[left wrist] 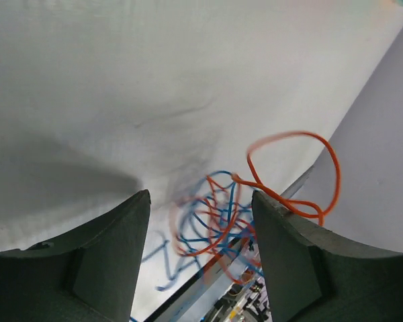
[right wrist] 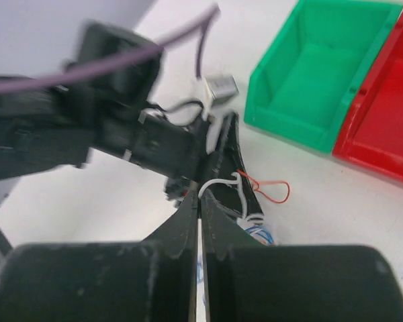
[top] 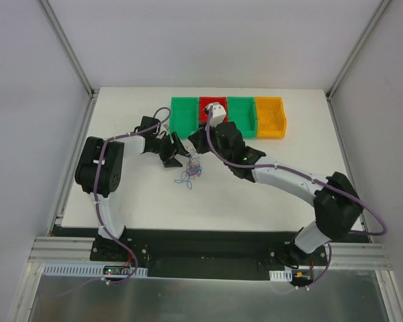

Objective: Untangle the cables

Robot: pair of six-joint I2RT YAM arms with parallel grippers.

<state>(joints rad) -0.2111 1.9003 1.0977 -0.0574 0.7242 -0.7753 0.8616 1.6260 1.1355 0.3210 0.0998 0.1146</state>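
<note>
Thin orange, blue and red cables [top: 191, 171] lie tangled on the white desk [top: 255, 201] near the leftmost green plastic bin [top: 183, 115], blurred between the left tool's [left wrist: 200, 199] wide-spread fingers. The right tool [right wrist: 200, 201] is pressed closed; whether on a cable is unclear.

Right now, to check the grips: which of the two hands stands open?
The left hand: its fingers stand wide apart with the cables seen between them, while the right hand has its fingers pressed together.
</note>
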